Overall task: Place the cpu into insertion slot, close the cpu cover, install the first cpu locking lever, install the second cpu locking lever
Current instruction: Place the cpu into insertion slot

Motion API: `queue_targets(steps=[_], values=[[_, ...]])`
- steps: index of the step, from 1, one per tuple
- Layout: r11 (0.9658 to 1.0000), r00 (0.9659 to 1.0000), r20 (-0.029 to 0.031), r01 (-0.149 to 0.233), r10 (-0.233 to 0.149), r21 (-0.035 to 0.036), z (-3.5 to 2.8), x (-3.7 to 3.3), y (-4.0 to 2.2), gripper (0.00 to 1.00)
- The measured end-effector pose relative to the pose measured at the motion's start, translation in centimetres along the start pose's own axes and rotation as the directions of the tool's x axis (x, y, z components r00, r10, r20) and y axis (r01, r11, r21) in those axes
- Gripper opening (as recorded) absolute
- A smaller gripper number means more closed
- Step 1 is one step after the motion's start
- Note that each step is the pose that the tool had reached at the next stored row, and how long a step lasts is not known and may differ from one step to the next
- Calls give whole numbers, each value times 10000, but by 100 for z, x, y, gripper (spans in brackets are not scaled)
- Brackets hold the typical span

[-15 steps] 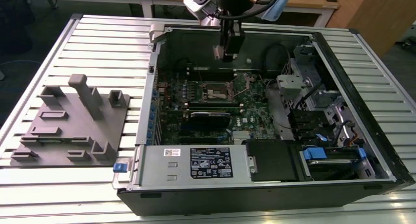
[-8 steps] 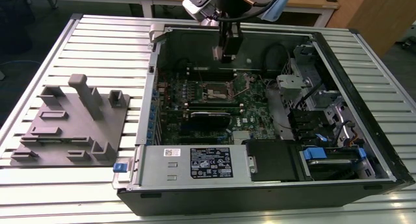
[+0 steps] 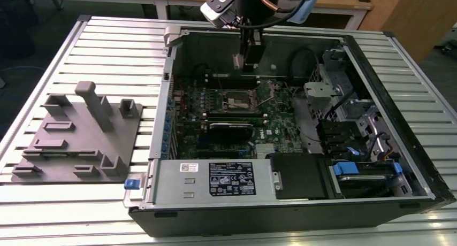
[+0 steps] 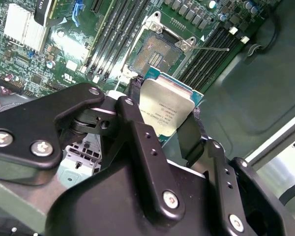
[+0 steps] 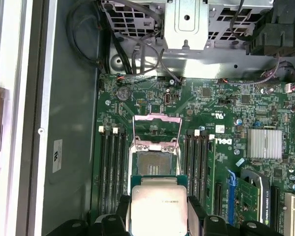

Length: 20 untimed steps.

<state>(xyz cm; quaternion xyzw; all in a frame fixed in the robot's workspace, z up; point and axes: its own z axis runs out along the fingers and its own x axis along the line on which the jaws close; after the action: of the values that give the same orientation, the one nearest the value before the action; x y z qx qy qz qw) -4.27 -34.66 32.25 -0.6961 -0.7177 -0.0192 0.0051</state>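
Gripper (image 4: 163, 117) clenched on cpu (image 5: 159, 206), above motherboard (image 5: 211, 103) near its far edge. Insertion slot (image 5: 155, 164) lay bare, just ahead and below, apart from cpu. cpu cover (image 5: 156, 118) flipped open beyond slot.

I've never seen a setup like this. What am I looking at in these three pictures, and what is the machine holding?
One picture comes from a camera standing off the robot arm; the other two come from cameras riding near its wrist. The arm ends in a gripper, a two-fingered clamp, hanging over an open computer case that lies on a slatted metal table. Toward the exterior view's left sits a grey holder with pegs and pockets. In both wrist views the gripper is shut on the cpu, a small square chip with a silver top. Beyond it, on the green motherboard, is the insertion slot, with no chip in it, and the cpu cover is swung open.
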Motion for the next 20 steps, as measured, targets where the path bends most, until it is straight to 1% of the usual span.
queue_targets(steps=[8,13,17,20], values=[[10000,10000,-1,0,0,-1,22,-1,-1,54],[10000,10000,1,-7,7,-1,60,-2,-1,54],[9999,9999,12,-135,135,-5,98,-3,-2,54],[9999,9999,12,-160,160,-6,133,-4,-3,54]])
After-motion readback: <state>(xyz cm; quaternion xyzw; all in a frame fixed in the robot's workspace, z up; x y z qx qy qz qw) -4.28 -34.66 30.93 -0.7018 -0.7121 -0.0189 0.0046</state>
